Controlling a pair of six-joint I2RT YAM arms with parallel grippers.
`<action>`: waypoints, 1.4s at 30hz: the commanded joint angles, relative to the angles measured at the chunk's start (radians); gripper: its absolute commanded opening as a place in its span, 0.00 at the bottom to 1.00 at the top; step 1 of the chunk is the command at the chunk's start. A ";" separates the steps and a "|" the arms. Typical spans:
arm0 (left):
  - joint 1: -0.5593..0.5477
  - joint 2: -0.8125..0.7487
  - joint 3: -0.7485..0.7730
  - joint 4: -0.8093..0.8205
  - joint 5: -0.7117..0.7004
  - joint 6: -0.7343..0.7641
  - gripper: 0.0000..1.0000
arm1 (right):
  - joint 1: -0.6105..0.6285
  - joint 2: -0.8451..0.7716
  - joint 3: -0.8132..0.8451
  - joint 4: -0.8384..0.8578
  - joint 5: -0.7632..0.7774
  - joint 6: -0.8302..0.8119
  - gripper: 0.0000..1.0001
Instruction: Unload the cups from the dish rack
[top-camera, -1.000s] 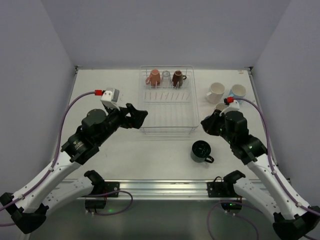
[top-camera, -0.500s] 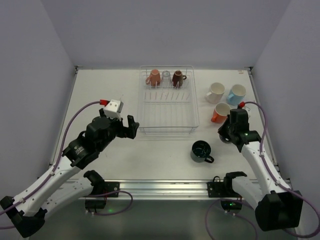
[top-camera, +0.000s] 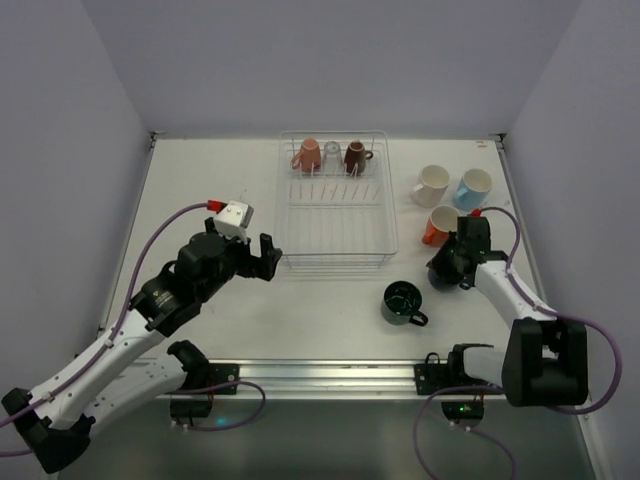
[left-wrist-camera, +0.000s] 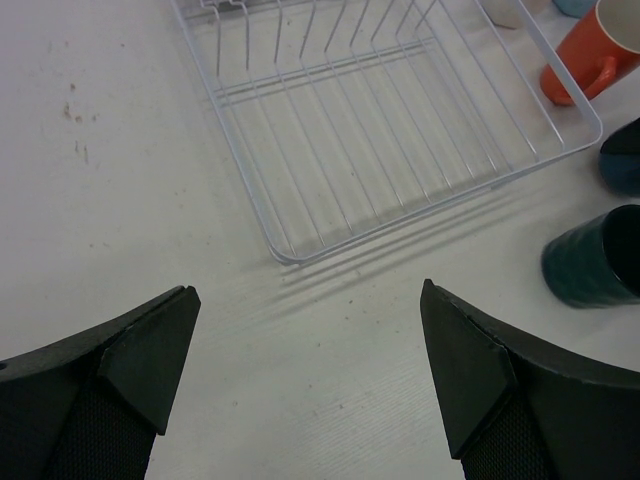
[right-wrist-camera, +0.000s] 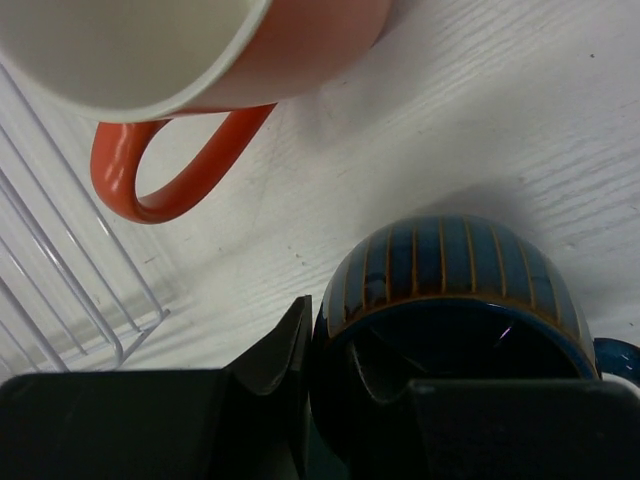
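Observation:
The white wire dish rack (top-camera: 336, 215) holds a salmon pink cup (top-camera: 306, 156), a clear glass (top-camera: 332, 153) and a dark brown cup (top-camera: 355, 156) at its far end. The cream-white (top-camera: 431, 185), light blue (top-camera: 474, 186), orange (top-camera: 438, 225) and dark green (top-camera: 402, 302) cups stand on the table to its right. My right gripper (top-camera: 448, 268) is shut on the navy cup's (right-wrist-camera: 455, 275) rim, one finger inside and one outside, low by the orange cup (right-wrist-camera: 200, 60). My left gripper (left-wrist-camera: 305, 340) is open and empty, just near of the rack's near-left corner (left-wrist-camera: 285, 255).
The table's right edge (top-camera: 520, 230) runs close behind the right arm. In the left wrist view the dark green cup (left-wrist-camera: 595, 260), the navy cup (left-wrist-camera: 622, 155) and the orange cup (left-wrist-camera: 590, 50) stand to the right of the rack.
My right arm has swung right and down, bringing the navy cup beside the orange cup. My left arm has drawn back from the rack's left side toward its near-left corner.

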 joint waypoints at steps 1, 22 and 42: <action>0.006 0.020 0.004 0.020 0.022 0.035 1.00 | -0.002 0.004 0.006 0.088 -0.054 0.014 0.13; 0.006 0.460 0.419 0.057 0.034 -0.091 1.00 | -0.002 -0.566 0.004 -0.027 -0.215 -0.043 0.67; 0.222 1.374 1.125 0.258 0.031 0.176 0.93 | 0.107 -0.758 -0.122 0.119 -0.485 0.007 0.64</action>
